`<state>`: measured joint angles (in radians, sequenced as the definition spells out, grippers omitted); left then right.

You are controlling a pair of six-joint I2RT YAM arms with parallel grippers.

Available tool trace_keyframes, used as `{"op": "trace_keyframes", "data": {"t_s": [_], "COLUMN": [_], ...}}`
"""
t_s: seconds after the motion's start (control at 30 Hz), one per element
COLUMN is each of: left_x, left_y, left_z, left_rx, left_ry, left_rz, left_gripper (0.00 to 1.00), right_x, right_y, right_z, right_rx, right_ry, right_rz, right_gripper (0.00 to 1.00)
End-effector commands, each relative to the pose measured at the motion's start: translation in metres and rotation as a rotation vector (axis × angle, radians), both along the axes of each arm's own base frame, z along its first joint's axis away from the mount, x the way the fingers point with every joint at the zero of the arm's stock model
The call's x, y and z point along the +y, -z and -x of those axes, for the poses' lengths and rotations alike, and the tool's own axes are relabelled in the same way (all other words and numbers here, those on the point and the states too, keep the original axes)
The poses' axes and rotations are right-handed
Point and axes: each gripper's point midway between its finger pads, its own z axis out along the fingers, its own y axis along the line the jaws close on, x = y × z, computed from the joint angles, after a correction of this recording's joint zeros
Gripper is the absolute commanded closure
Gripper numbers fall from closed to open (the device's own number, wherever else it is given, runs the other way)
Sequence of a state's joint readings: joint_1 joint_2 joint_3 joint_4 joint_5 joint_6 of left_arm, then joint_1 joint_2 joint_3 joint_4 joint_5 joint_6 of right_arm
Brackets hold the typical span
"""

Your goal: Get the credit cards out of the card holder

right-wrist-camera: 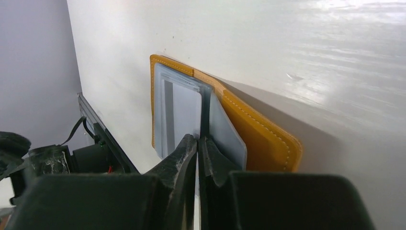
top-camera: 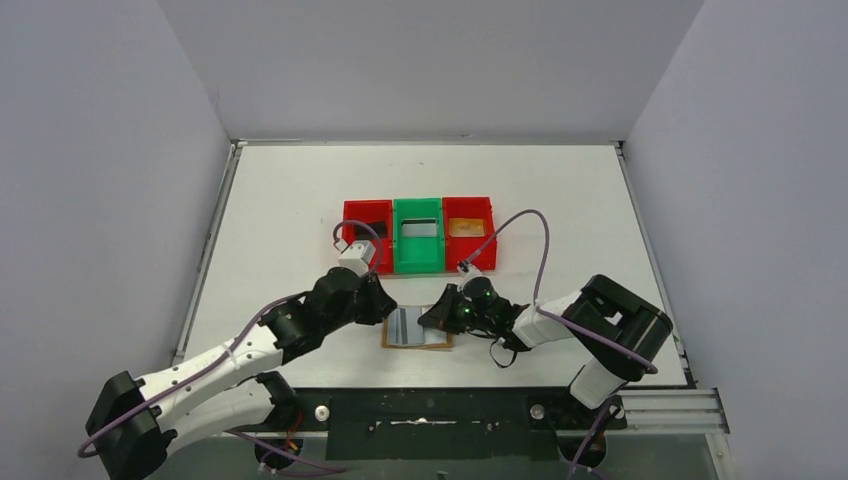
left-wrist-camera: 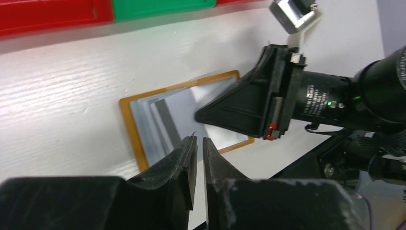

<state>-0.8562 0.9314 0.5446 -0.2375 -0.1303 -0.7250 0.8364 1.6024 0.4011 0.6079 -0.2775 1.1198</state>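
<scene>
Near the table's front edge, the card holder lies open between both arms. The right gripper, fingers drawn together, sits at a pale card's edge, probably to draw it out; any pinch is unclear. The left gripper, nearly closed and empty, hovers over the holder's border.

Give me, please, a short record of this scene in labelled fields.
Card holder: open flat on the table, near its front edge, between both claws
Card: pale with a grey stripe, tucked in an inner panel
Left claw: nearly shut, nothing in it, by the holder's edge
Right claw: shut, tip at the inner panels; whether it pinches a card cannot be told
Bins: left red bin, green bin, right red bin, in a row behind the holder
</scene>
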Motion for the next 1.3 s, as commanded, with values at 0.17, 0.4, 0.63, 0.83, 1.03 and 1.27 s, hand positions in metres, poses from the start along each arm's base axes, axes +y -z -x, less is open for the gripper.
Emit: {"op": "trace_keyframes", "data": {"t_s": [0.17, 0.4, 0.63, 0.83, 1.03, 1.27], "left_x": [-0.051, -0.038, 0.014, 0.027, 0.024, 0.022], "left_y": [0.022, 0.064, 0.114, 0.120, 0.121, 0.131], "left_z": [-0.003, -0.006, 0.007, 0.017, 0.019, 0.020], "left_rx": [0.079, 0.175, 0.280, 0.277, 0.279, 0.321], "left_ry": [0.155, 0.065, -0.090, -0.116, -0.091, -0.092], "left_rz": [0.073, -0.034, -0.263, -0.241, -0.232, -0.263], "left_gripper": [0.96, 1.00, 1.00, 1.00, 1.00, 1.00], "right_x": [0.009, 0.013, 0.000, 0.001, -0.008, -0.012], "right_y": [0.001, 0.002, 0.002, -0.001, 0.001, 0.003], "right_z": [-0.003, -0.006, -0.010, -0.007, -0.008, -0.011], "right_rx": [-0.018, 0.031, 0.048, 0.051, 0.060, 0.069], "right_ry": [-0.059, -0.013, 0.061, 0.036, 0.081, 0.078], "right_rz": [0.014, -0.030, 0.017, 0.011, 0.019, 0.086], "right_gripper": [0.99, 0.98, 0.97, 0.98, 0.97, 0.97]}}
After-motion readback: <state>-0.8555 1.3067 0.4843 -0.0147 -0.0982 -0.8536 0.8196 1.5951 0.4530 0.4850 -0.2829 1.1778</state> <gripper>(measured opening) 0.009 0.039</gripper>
